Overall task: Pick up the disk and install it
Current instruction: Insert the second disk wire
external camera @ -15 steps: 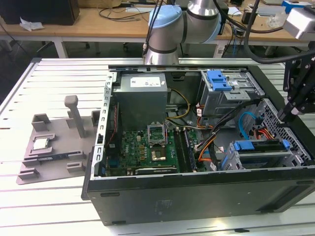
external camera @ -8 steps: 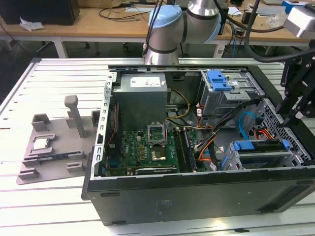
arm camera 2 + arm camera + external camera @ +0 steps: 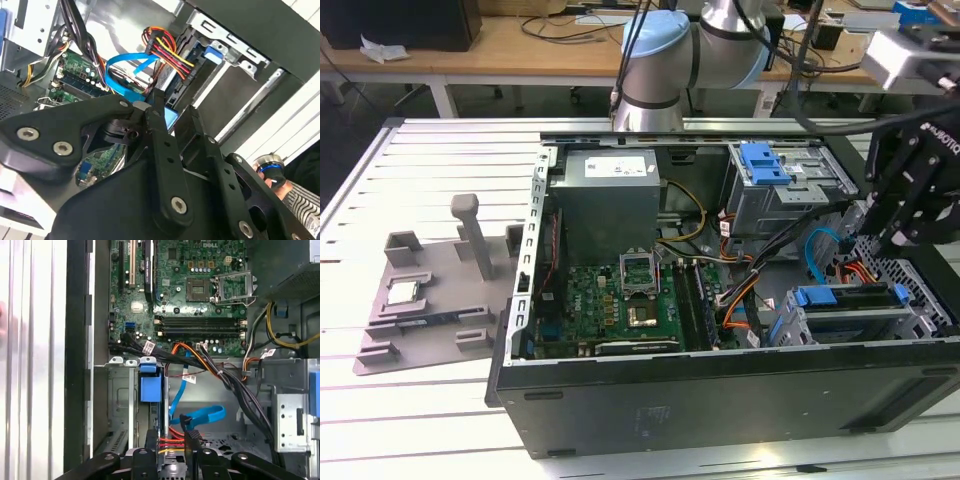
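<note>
The gripper [image 3: 172, 436] is seen in both wrist views with its two black, bolted metal fingers [image 3: 152, 441] set apart. Red and yellow wires [image 3: 167, 439] are visible through the gap, and nothing is gripped. In the exterior view the gripper is held above the far right end of the open computer case [image 3: 720, 400], over a perforated metal panel.

The disk [image 3: 855, 300] is found just below it, slotted on edge in the lower drive cage [image 3: 840, 325], with its blue plastic bracket at the top.

A flat, looped blue data cable [image 3: 202, 416] and the green motherboard [image 3: 190, 290] are shown clearly in the first wrist view. A grey moulded holder [image 3: 430, 300] on the ribbed white table [image 3: 380, 420] is shown in the exterior view, with a small square chip [image 3: 402, 292] resting on it, at that view's left.
</note>
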You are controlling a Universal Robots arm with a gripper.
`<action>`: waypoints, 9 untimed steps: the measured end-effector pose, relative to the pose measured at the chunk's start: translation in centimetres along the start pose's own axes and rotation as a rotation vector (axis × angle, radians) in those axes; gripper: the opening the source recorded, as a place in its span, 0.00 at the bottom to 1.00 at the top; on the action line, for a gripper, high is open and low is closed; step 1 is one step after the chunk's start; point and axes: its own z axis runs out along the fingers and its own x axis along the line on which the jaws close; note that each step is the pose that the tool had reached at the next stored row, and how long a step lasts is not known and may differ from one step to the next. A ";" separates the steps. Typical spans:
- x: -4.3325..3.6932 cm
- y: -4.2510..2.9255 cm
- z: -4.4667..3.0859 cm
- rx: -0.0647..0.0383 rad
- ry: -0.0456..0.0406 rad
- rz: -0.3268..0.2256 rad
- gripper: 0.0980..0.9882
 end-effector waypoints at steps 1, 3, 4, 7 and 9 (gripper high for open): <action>-0.51 0.15 0.28 0.001 0.0015 -0.029 0.30; -1.05 0.43 0.48 0.001 0.0020 -0.043 0.30; -1.27 0.57 0.59 0.001 0.0025 -0.050 0.30; -1.46 1.36 1.41 0.001 0.0036 -0.075 0.30; -1.46 1.36 1.41 0.001 0.0037 -0.076 0.30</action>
